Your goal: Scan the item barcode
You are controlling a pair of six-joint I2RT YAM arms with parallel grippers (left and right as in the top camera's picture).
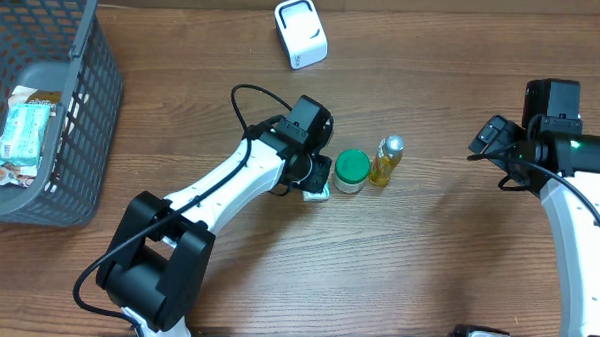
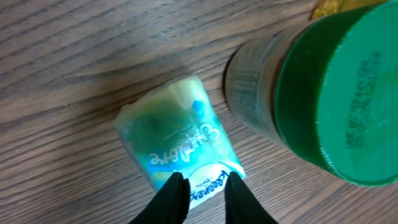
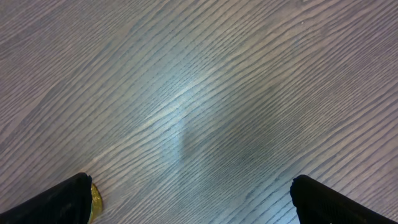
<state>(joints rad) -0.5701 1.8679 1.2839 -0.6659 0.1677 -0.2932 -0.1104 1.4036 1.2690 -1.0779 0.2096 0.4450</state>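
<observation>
Teal-and-white soft plastic packet (image 2: 177, 140), the item to be scanned, lies flat on the brown wooden table (image 1: 427, 253) near its middle, just beside a squat jar with a round green lid (image 1: 352, 168). A small yellow bottle with a silver cap (image 1: 386, 160) stands just past the jar, on its far side from the packet. The left gripper (image 2: 204, 182) reaches down over the packet; its two black fingers stand narrow and hover over the packet's near, white-labelled end. The right gripper (image 3: 191, 190) hangs well apart over bare wood, jaws spread wide and holding nothing; the yellow bottle's edge shows beside one of its fingers. A white rounded box-shaped device (image 1: 301, 32) sits at the table's far edge. A grey slatted plastic basket (image 1: 92, 101) containing wrapped goods occupies the left corner.
</observation>
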